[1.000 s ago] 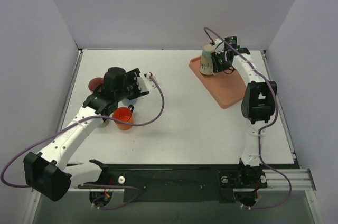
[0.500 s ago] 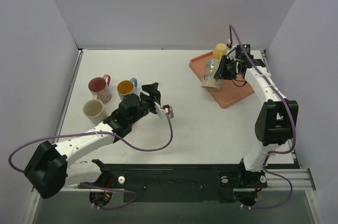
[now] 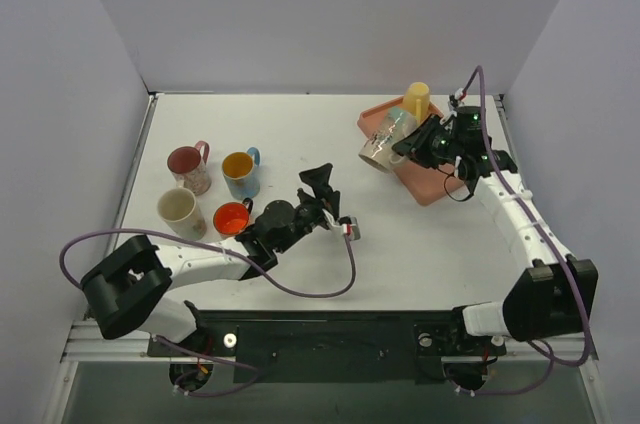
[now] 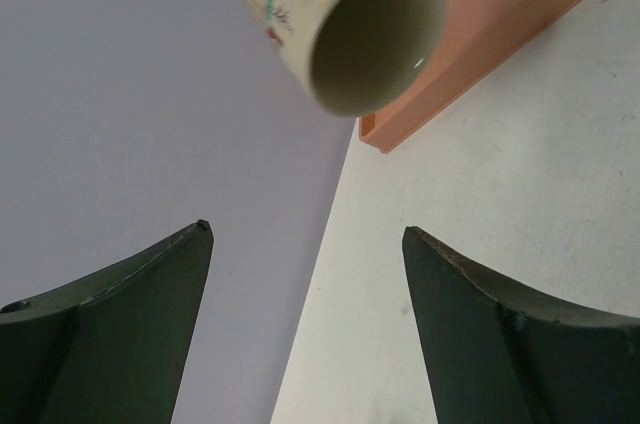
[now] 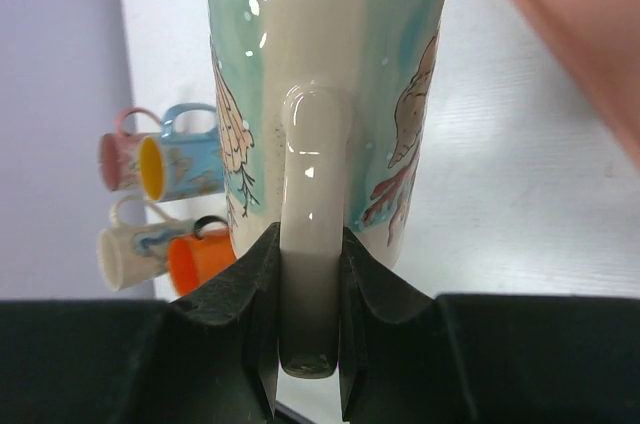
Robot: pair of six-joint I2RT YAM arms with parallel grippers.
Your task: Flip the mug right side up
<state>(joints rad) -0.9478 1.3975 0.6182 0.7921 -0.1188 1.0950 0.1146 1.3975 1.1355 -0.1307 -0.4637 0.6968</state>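
A cream mug with teal and red drawings (image 3: pixel 381 147) hangs tilted in the air at the left edge of the orange tray (image 3: pixel 432 184), its mouth facing left. My right gripper (image 3: pixel 414 144) is shut on its handle (image 5: pixel 312 244), seen close in the right wrist view. The left wrist view looks up into the mug's mouth (image 4: pixel 372 39). My left gripper (image 3: pixel 322 177) is open and empty, high over the table's middle and pointing toward the mug, well apart from it.
A yellow cup (image 3: pixel 416 100) stands at the tray's back. Several mugs stand at the left: red-pink (image 3: pixel 188 165), yellow with blue handle (image 3: pixel 239 171), cream (image 3: pixel 178 209), orange (image 3: pixel 232 217). White walls close in the table on three sides.
My right gripper has lifted the mug off the tray and tipped it so the mouth faces left. My left arm has swung from the mugs at the left toward the table's middle.
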